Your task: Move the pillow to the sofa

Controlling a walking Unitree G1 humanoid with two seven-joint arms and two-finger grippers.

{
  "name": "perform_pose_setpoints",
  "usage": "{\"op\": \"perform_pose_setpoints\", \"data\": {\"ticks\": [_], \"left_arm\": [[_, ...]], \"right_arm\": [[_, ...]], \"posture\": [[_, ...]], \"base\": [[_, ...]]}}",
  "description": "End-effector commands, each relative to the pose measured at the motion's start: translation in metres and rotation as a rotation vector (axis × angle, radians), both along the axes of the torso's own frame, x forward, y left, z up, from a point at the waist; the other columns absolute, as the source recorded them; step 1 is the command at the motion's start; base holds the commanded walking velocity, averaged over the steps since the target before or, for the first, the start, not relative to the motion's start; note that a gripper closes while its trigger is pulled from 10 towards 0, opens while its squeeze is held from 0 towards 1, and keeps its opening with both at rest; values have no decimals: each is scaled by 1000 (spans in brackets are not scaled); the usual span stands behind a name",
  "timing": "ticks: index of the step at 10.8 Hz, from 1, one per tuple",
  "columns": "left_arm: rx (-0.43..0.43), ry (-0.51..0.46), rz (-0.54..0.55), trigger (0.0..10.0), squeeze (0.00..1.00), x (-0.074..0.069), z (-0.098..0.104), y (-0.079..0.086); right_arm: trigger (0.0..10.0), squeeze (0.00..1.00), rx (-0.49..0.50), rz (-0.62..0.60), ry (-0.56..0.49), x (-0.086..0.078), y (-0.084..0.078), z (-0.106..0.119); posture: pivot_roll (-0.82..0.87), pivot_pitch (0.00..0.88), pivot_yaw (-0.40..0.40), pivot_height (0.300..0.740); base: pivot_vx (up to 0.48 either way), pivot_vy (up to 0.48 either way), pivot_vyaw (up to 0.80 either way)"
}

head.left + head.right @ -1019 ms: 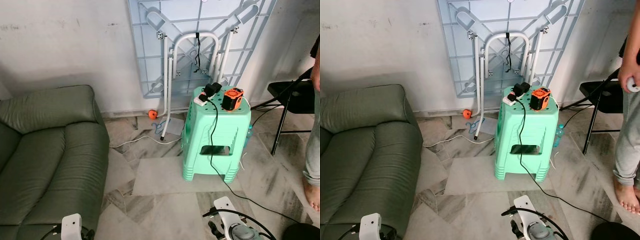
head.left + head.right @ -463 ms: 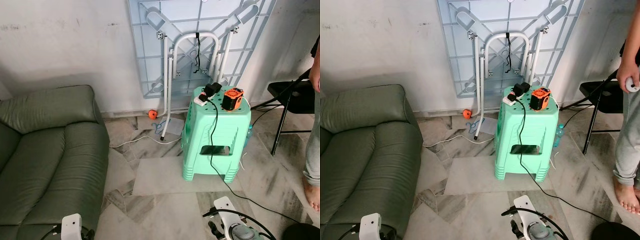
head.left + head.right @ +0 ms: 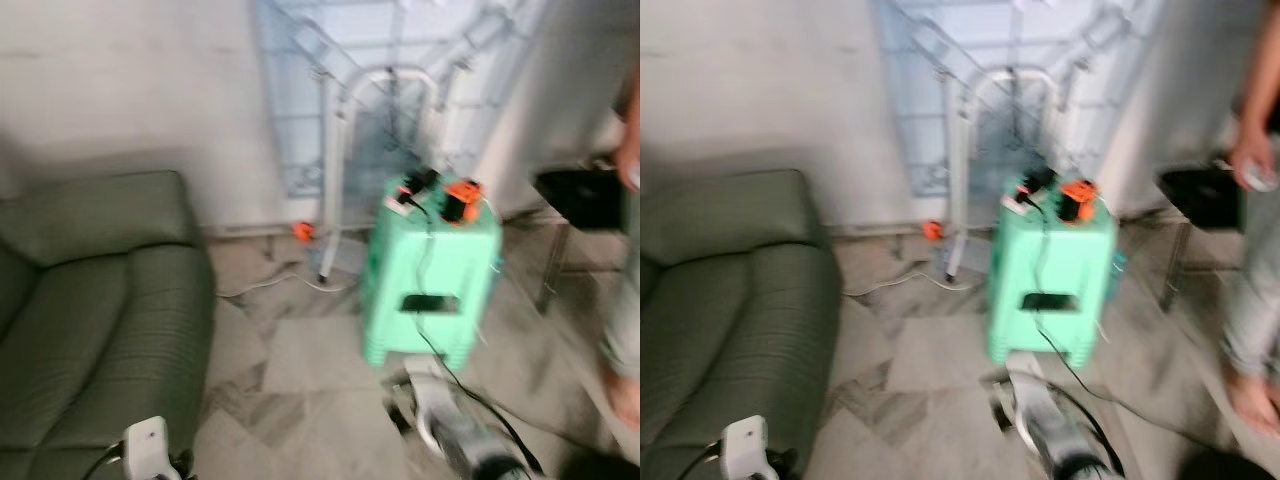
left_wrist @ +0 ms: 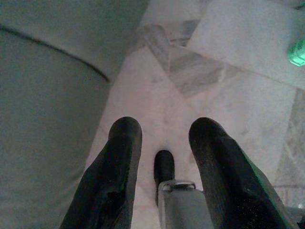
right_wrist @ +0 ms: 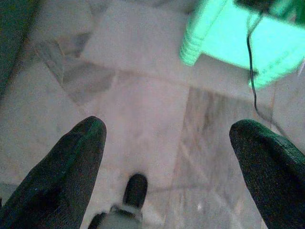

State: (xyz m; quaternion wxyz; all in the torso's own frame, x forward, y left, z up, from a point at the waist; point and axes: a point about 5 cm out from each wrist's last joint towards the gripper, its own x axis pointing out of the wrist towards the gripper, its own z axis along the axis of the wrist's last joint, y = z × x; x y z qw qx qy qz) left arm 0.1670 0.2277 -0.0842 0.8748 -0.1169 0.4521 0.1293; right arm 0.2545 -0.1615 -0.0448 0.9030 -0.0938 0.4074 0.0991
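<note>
The head views are smearing with motion, so fine detail is being lost. The green sofa (image 3: 95, 300) is filling the left side of the frame, from mid-height down to the lower left corner, its seat bare. No pillow is showing anywhere, so I cannot say which way it lies from either tool, how its long axis runs, or which arm is nearer to it; judging by that, the robot is probably searching for it before any reach can begin. What can be fixed is the goal: the sofa is lying to the robot's left, so the left arm is the nearer one for the eventual drop. The left tool (image 4: 162, 143) is pointing down at the marble floor (image 4: 224, 105) just beside the sofa's edge, its two fingers (image 4: 116, 167) standing a little apart with nothing between them. The right tool (image 5: 167, 157) is hanging over bare floor with its fingers (image 5: 71, 162) spread wide and empty, the mint stool (image 5: 233, 43) lying ahead of it. In the head views that stool (image 3: 430, 275) is sitting right of centre with a black cable (image 3: 425, 250) trailing down it, a folded table frame (image 3: 390, 90) is leaning on the wall behind, and a person (image 3: 1255, 250) is standing at the right edge by a dark chair (image 3: 585, 195).
</note>
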Motion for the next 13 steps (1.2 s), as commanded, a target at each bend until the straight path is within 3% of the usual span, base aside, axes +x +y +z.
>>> {"op": "perform_pose_setpoints", "data": {"ticks": [1, 4, 5, 7, 8, 9, 10, 11, 12, 13], "left_arm": [[14, 38, 12, 10000, 0, -9, -3, 7], [17, 42, 18, 10000, 0, -10, -3, 8], [23, -7, 30, 10000, 0, -2, 2, 12], [35, -208, -33, 10000, 0, 32, 24, 15], [40, -240, -51, 10000, 0, 37, 28, 16], [16, -355, -73, 10000, 0, 50, 40, 17], [10, -410, -88, 10000, 0, 55, 47, 18], [-6, -546, -137, 10000, 0, 57, 66, 12], [2, -630, -175, 10000, 0, 51, 83, 0], [-10, -642, -177, 10000, 0, 51, 85, -3]], "right_arm": [[10000, 0, -5, -12, 57, -13, -5, -9], [10000, 0, -8, -23, 57, -13, -8, -9], [10000, 0, 0, -80, 0, -4, -13, -2], [10000, 0, 128, -148, -107, 19, -16, 17], [10000, 0, 143, -143, -124, 22, -15, 21], [10000, 0, 216, -140, -184, 34, -17, 33], [10000, 0, 243, -122, -227, 41, -18, 41], [10000, 0, 278, -80, -326, 50, -24, 56], [10000, 0, 282, -110, -391, 53, -33, 65], [10000, 0, 288, -123, -399, 53, -35, 67]], "posture": [[-152, 0, 69, 740], [-154, 0, 69, 740], [-157, 0, 69, 740], [-163, 0, 69, 740], [-163, 0, 69, 740], [-164, 0, 58, 740], [-170, 0, 56, 740], [-181, 0, 63, 740], [-187, 0, 61, 740], [-187, 0, 60, 740]], "base": [[0, 0, 0], [0, 0, 0], [0, 0, 0], [0, 0, 0], [0, 0, 0], [0, 0, 0], [0, 0, 0], [0, 0, 0], [0, 0, 0], [0, 0, 0]]}}
